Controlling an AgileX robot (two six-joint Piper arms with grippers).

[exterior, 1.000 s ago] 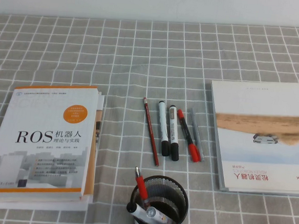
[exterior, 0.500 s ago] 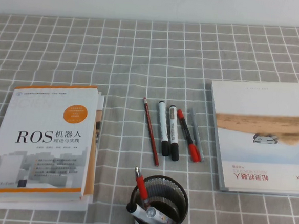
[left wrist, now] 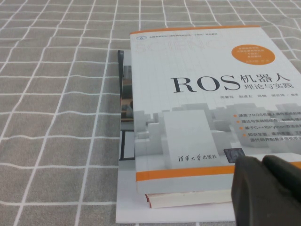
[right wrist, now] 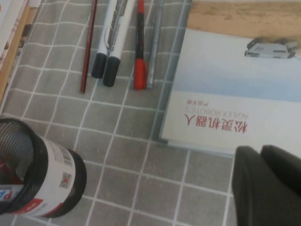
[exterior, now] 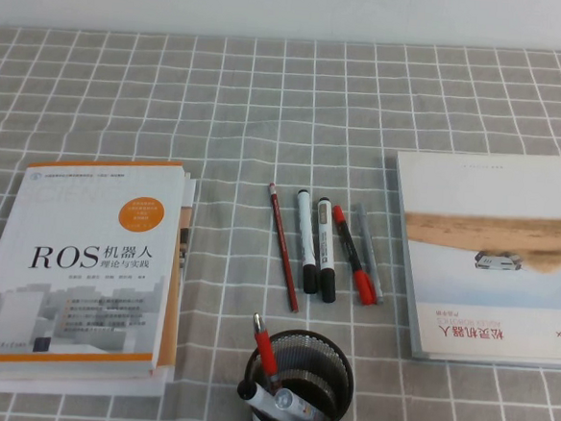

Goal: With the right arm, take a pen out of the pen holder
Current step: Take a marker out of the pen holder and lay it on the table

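mesh pen holder [right wrist: 51, 174] apart from closed right pincer [right wrist: 260, 160]; closed left pincer [left wrist: 262, 167] over book [left wrist: 197, 117]

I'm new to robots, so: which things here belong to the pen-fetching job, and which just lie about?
Job: pen holder, red pen and marker inside it, right gripper near the holder.
Lying about: loose pens in a row, ROS book, white book, left gripper over the ROS book.

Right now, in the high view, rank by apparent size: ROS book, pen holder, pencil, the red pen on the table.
1. ROS book
2. pen holder, though nearest the camera
3. pencil and red pen: unsure; pencil longer, pen thicker
Out of this view: left hand over the ROS book, right hand near the white book.
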